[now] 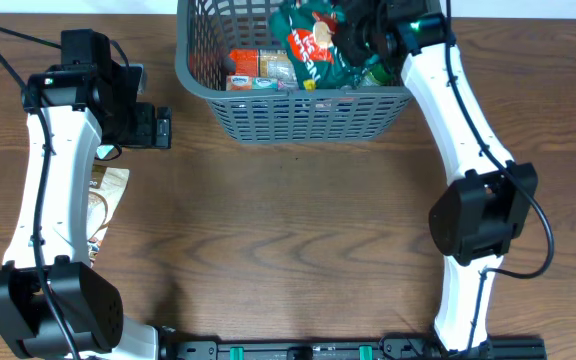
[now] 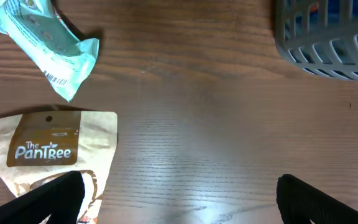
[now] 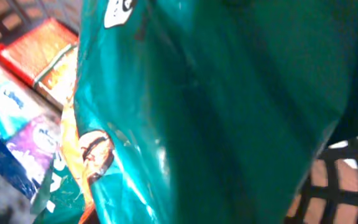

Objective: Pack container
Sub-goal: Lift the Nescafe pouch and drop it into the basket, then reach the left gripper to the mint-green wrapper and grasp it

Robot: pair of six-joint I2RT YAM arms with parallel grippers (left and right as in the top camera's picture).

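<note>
The dark grey lattice basket (image 1: 308,112) stands at the table's far middle; a corner shows in the left wrist view (image 2: 328,43) and its lattice in the right wrist view (image 3: 347,180). It holds a green snack bag (image 1: 328,62), an orange box (image 1: 251,62) and a tissue pack (image 1: 253,84). My right gripper (image 1: 356,38) is inside the basket, holding the green bag (image 3: 229,106), which hides its fingers. My left gripper (image 2: 179,199) (image 1: 158,127) is open and empty above bare wood, left of the basket.
A beige "The Pantree" pouch (image 2: 48,149) lies on the table under my left arm (image 1: 108,195). A mint-green packet (image 2: 42,50) lies just beyond it (image 1: 106,152). An orange-red box (image 3: 42,59) and tissue pack (image 3: 17,118) lie in the basket.
</note>
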